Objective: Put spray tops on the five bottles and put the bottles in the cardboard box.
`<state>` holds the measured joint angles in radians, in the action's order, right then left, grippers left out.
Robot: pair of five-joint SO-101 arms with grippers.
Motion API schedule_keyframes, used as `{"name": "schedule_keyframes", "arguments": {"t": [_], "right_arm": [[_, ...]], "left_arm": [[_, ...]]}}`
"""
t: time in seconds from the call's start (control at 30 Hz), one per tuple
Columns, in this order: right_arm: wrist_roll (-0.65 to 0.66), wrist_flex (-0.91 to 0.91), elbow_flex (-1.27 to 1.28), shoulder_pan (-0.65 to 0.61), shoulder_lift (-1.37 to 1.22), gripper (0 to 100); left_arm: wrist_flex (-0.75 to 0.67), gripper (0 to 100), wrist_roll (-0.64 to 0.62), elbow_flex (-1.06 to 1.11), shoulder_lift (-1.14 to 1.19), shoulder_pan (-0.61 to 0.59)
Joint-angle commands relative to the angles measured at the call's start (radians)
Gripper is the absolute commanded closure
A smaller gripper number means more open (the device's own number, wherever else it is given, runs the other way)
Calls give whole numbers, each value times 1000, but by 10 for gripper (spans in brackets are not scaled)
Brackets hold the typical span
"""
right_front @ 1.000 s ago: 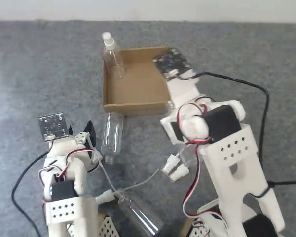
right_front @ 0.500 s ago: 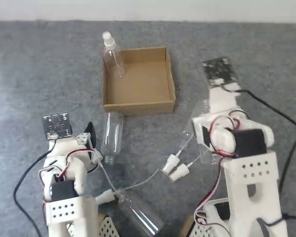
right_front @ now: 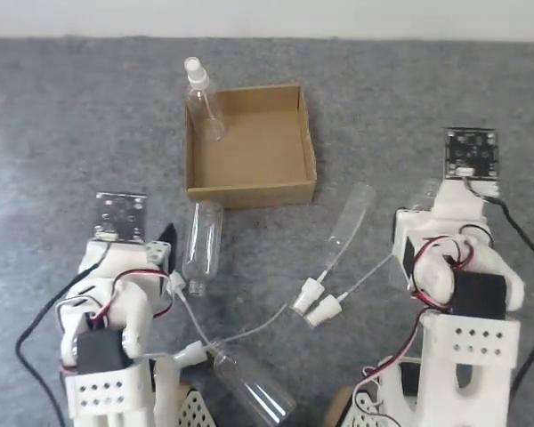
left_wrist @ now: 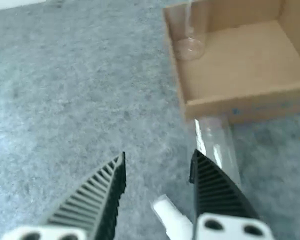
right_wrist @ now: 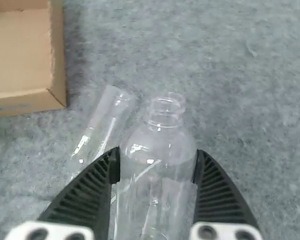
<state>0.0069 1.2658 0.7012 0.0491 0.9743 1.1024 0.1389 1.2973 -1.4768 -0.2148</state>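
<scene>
**Right gripper [right_wrist: 156,156] clamped on clear plastic bottle [right_wrist: 159,135], uncapped**

Bottle sits between the jaws, open neck forward, over grey carpet [right_wrist: 240,60]. It is near the brown cardboard box [right_wrist: 25,50] but outside it. Left gripper [left_wrist: 157,162] partly open, holding nothing; white spray top [left_wrist: 171,220] beside one fingertip.

The open square cardboard box [right_front: 249,147] is plain tan-brown. All around the box, the flecked carpet-like table cover [right_front: 71,116] is mottled grey. The open-necked plastic bottle [right_wrist: 160,135] near the box's corner is colourless and clear, with white glints. The right gripper [right_wrist: 156,152] and the left gripper [left_wrist: 158,156] are black, ribbed along their inner faces, on white mounts. The small plastic spray tops [right_front: 310,294] on the arms' side of the box are white.
</scene>
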Motion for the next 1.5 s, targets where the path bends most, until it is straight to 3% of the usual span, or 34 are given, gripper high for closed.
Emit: {"name": "schedule_keyframes", "arguments": {"t": [0.0, 0.27, 0.43, 0.63, 0.83, 1.2, 1.47], "right_arm": [[-17, -24, -12, 30, 28, 900], [-17, -24, -12, 48, 28, 900], [-17, -24, -12, 50, 28, 899], [-17, -25, -12, 125, 36, 899], [-17, -56, -12, 176, 28, 899], [-17, -58, -12, 189, 28, 899], [-17, -59, 0, 182, 30, 899]], "left_arm": [[92, 796, 49, -105, -3, 91], [236, 746, 87, -219, 21, 247], [267, 746, 81, -311, 232, 362], [258, 746, -14, -392, 477, 519], [166, 746, -117, -407, 655, 655], [-71, 752, -256, -414, 993, 796], [-167, 801, -272, -415, 1123, 878]]}}
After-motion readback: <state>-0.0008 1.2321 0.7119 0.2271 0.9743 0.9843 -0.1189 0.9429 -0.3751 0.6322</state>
